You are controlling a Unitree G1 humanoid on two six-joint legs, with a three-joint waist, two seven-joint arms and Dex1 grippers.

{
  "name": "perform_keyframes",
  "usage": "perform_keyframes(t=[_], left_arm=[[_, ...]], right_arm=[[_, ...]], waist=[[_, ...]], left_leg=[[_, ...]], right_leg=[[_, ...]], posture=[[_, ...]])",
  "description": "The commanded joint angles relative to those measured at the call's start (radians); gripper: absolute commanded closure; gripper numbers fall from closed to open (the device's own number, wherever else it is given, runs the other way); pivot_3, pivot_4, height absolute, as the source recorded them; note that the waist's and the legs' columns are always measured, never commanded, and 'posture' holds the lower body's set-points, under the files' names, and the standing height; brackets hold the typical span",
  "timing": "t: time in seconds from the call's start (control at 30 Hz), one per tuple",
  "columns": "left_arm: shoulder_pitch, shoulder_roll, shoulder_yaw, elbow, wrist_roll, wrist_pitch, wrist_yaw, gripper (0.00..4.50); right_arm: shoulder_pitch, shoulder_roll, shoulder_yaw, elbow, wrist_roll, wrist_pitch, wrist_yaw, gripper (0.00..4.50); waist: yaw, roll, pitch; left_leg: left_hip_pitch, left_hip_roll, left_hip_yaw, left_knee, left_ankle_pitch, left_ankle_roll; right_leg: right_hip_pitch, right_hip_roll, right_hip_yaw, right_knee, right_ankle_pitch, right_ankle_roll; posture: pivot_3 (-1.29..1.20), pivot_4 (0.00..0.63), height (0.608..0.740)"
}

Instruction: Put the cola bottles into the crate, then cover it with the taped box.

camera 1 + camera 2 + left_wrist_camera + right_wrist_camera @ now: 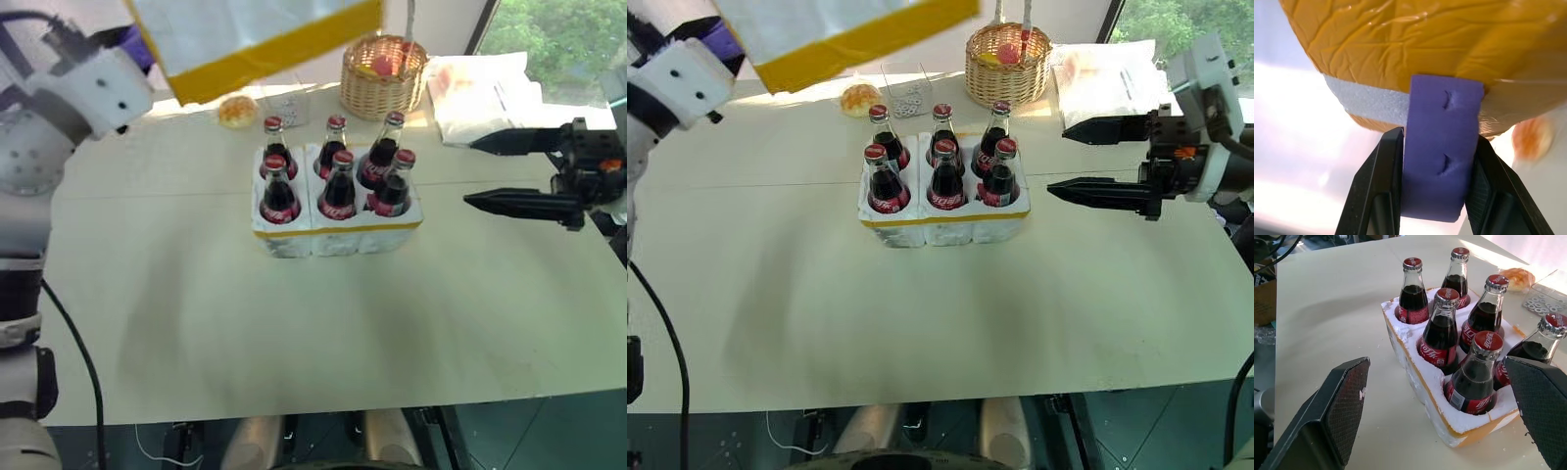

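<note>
Pale tabletop (294, 323) by the window, and all six cola bottles (338, 186) stand upright in the wells of the crate (338, 233) mid-table, caps up, loading done. Up high on the robot's left, the taped box (255, 39) hangs in the air, tilted, well clear of the bottle caps and off to the crate's far-left side. The left gripper (1437, 147) is pinched tight on a purple tab (1442, 147) fixed to the box's side, and that small tab looks like the only hold. The right gripper (1107, 162) waits with jaws spread wide and empty, just off the crate's right side, fingers pointing towards the bottles.

Here's the danger: the box swings from one tab, so it may twist or slip free on the way across. Come down crooked and its rim could clip a cap, most likely on the left-hand bottles, and tip one in its well. Whether the box's open side faces down is hard to tell from here. That open right gripper sits close enough to snag a descending corner too.
</note>
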State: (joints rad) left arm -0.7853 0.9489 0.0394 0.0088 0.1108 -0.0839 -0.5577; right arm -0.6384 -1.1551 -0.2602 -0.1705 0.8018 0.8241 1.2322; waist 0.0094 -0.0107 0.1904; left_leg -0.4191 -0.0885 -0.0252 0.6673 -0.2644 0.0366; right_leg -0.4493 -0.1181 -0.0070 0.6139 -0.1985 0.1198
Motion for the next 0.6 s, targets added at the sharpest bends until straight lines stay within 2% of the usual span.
perform_keyframes(t=[0.03,0.17,0.3,0.43,0.6], left_arm=[[-0.053,0.027,-0.006,-0.058,-0.052,-0.06,-0.115,2.87],[-0.052,0.024,-0.048,-0.024,-0.017,-0.137,-0.172,2.87],[-0.034,0.05,-0.113,0.031,0.111,-0.28,-0.177,2.87],[-0.01,0.041,-0.137,0.034,0.211,-0.323,-0.134,2.87],[0.035,-0.01,-0.151,-0.002,0.315,-0.294,-0.074,2.87]], right_arm=[[0.003,0.006,-0.014,-0.006,-0.004,-0.02,-0.005,0.0],[0.01,0.017,-0.024,-0.009,0.004,-0.017,-0.021,0.0],[0.025,0.023,-0.039,-0.023,0.008,-0.015,-0.04,0.0],[0.049,0.022,-0.064,-0.042,0.021,-0.008,-0.057,0.0],[0.072,0.026,-0.087,-0.064,0.033,-0.001,-0.08,0.0]], waist=[[0.0,0.0,0.0],[0.001,0.001,0.0],[0.002,0.0,0.0],[0.003,0.0,0.0],[0.004,0.0,0.0]], left_leg=[[0.0,0.0,0.0,0.0,0.0,0.0],[0.001,0.0,0.001,0.0,0.0,0.0],[0.001,0.0,0.001,0.0,0.001,0.0],[0.001,-0.001,0.001,0.0,0.0,0.001],[0.001,-0.001,0.001,0.001,0.0,0.001]], right_leg=[[0.0,0.0,0.0,0.0,0.0,0.0],[0.0,0.001,0.0,0.001,0.0,0.0],[0.001,0.002,0.0,0.001,0.0,0.0],[0.001,0.001,0.0,0.0,0.0,0.0],[0.002,0.001,0.0,0.001,0.0,0.0]], posture=[[0.0,0.15,0.74],[0.0,0.15,0.74],[0.0,0.15,0.74],[0.0,0.15,0.74],[0.0,0.15,0.74]])
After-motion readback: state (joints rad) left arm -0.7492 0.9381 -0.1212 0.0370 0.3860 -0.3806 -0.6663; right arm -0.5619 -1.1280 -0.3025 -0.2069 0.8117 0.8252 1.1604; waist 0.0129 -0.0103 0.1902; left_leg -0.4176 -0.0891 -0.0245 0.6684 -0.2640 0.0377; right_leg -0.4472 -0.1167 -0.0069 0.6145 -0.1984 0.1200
